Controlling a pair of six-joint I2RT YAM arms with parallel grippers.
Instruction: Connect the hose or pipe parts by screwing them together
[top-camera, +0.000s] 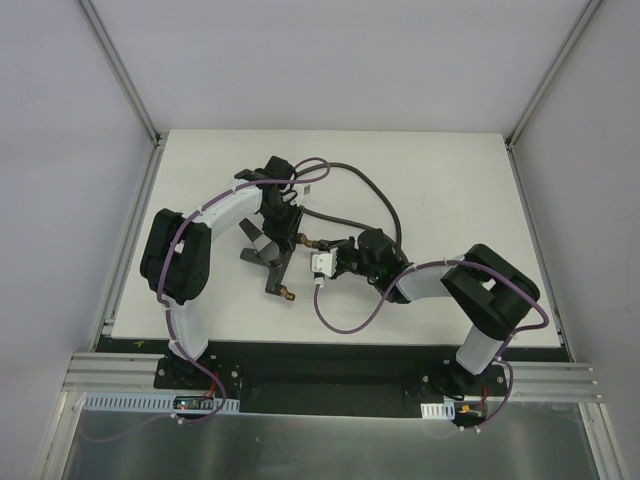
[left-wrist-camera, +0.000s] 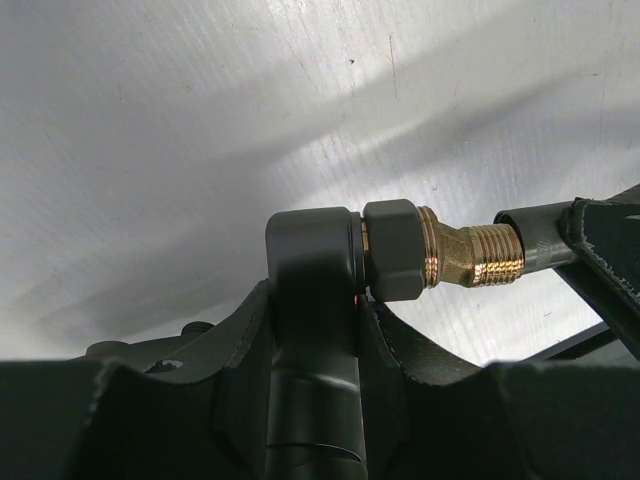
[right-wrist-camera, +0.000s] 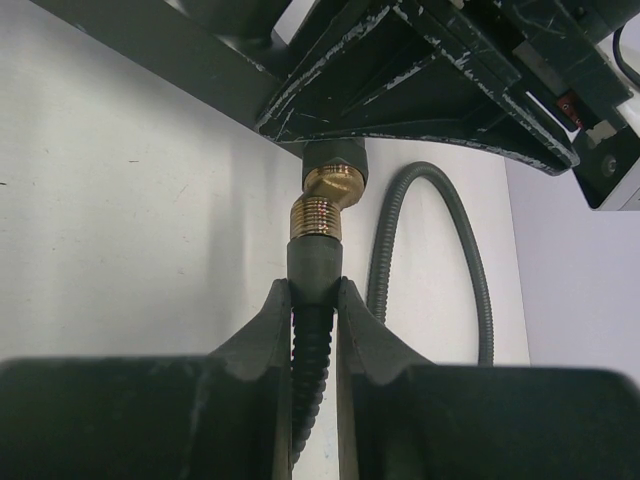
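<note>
Hose end on the fitting's thread, not yet wound on

Hose (top-camera: 384, 204) loops across the white table (top-camera: 450, 170) behind both arms and comes round to my right gripper (right-wrist-camera: 315, 300), whose jaws are pinched tight on the back of its end connector (right-wrist-camera: 315, 262). My left gripper (left-wrist-camera: 310, 330) is clamped on the black stem of the fitting (left-wrist-camera: 310, 262), holding it up off the table near the middle, with one brass thread (left-wrist-camera: 492, 256) pointing at the hose end.

From the right wrist view the connector sits against the tip of that thread. The whole thread shows bare, so I judge that no turns have been made.

What worries me is alignment. The brass piece bends at an angle, and from the left wrist view the hose end seems to meet it slightly off axis; turning from here could cross-thread it or let it skate off the tip. My grip is on the back of the connector, so rotation may twist the hose. The long loop behind could also wind up and pull the end away
</note>
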